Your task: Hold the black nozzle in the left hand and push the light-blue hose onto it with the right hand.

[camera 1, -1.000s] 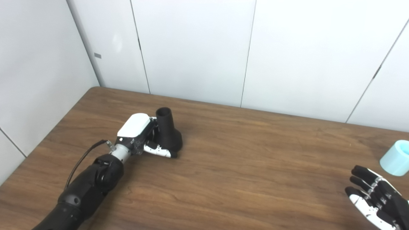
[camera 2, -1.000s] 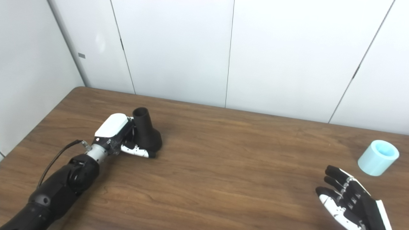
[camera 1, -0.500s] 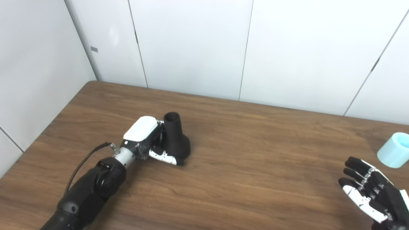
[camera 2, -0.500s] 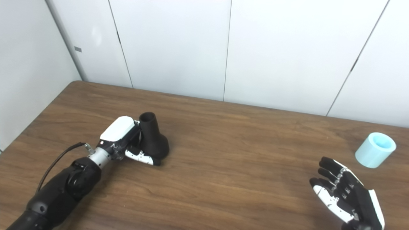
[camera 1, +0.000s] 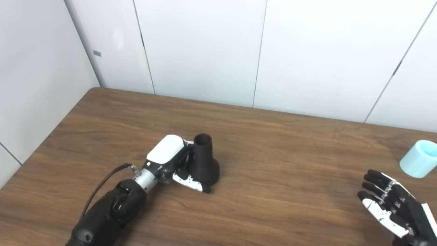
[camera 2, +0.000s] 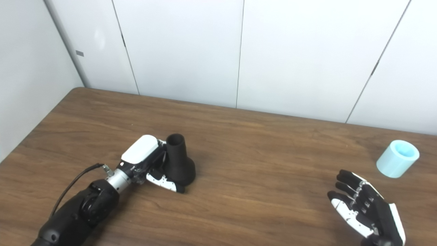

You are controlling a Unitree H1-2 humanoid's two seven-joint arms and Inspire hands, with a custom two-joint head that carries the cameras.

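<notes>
Near the middle of the brown wooden tabletop [camera 1: 273,164], the left robot hand [camera 1: 174,165] clamps the black flared plastic nozzle [camera 1: 204,160] upright, mouth presented, while the right robot hand [camera 1: 396,208], fingers spread and empty, waits near the short light-blue cylindrical hose [camera 1: 419,163] far right of that nozzle.

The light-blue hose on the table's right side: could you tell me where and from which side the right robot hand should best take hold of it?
Grip the light-blue hose around its round side wall, coming from the near side where the open right robot hand waits. It is a short cylinder, open end tilted up, so leave that end free for the black nozzle.
</notes>
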